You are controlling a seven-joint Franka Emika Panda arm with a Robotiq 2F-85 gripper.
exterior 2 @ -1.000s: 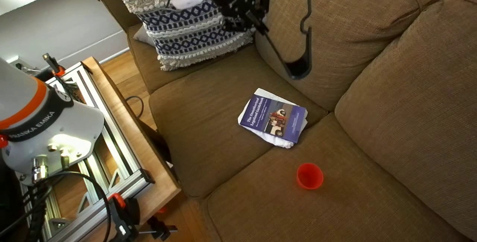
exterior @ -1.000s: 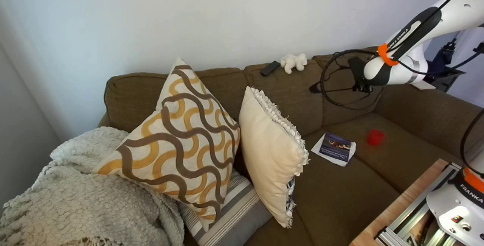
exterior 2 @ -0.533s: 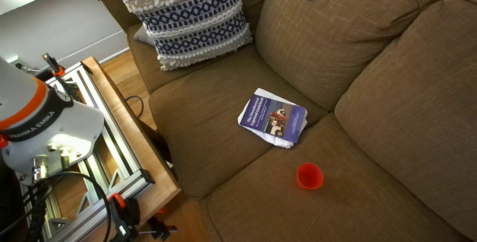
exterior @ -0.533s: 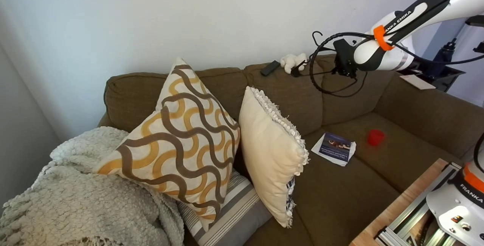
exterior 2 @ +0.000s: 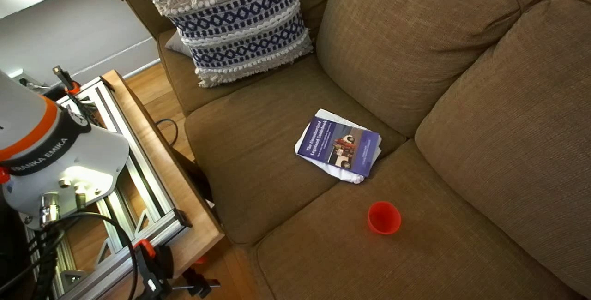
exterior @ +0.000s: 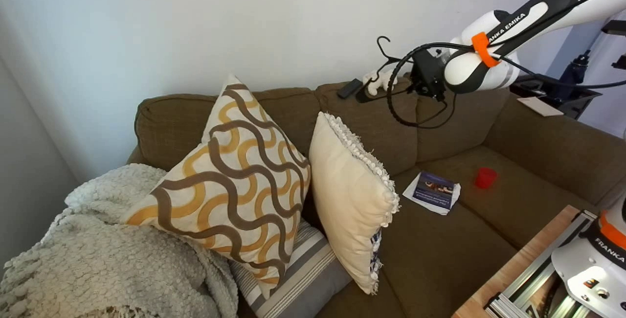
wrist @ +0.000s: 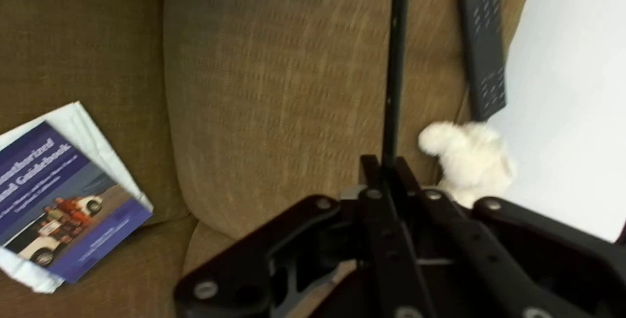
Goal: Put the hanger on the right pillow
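Note:
My gripper (wrist: 390, 161) is shut on the thin black hanger (wrist: 396, 63), whose bar runs up from the fingertips in the wrist view. In an exterior view the hanger (exterior: 363, 95) is held up in the air in front of the sofa back, hook upward, with the gripper (exterior: 411, 89) at its right. The right pillow (exterior: 345, 195) stands on edge, plain cream face to the left, lower and to the left of the hanger. Its fringed, blue-patterned face shows in an exterior view (exterior 2: 240, 27), where the gripper and hanger are out of view.
A wavy-patterned pillow (exterior: 234, 176) leans beside the cream one. A remote (exterior: 349, 88) and white plush toy (exterior: 374, 83) lie on the sofa back, behind the hanger. A book (exterior 2: 339, 145) and red cup (exterior 2: 384, 218) are on the seat. A cable loops around the wrist.
The arm has risen and moved left in an exterior view, carrying the hanger toward the plush toy and remote. In an exterior view, gripper and hanger have left through the top. The pillows have not moved.

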